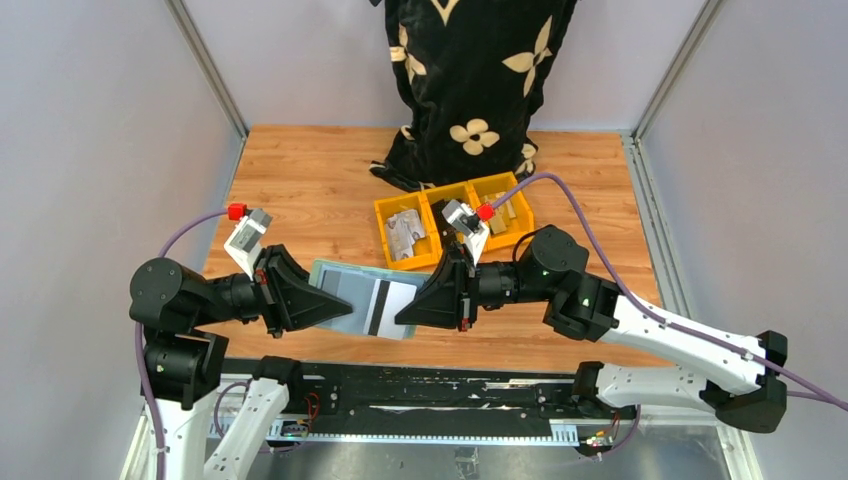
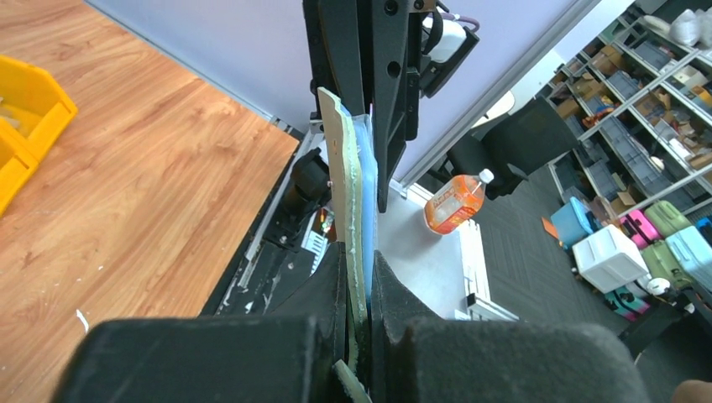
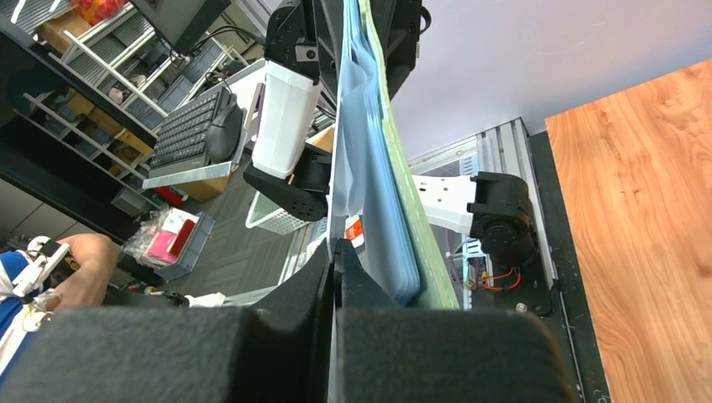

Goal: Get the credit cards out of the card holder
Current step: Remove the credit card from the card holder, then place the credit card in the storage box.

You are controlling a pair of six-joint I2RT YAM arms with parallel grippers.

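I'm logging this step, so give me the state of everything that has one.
card holder, held in the air between both claws.
credit card, stripe showing, not yet out of the holder.
left claw, shut on card holder.
right claw, shut on credit card.
yellow bins, holding small items.

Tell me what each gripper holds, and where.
The left gripper clamps the card holder by its left edge. The right gripper appears shut on the right end of the white credit card.

No readable text shows on anything here.
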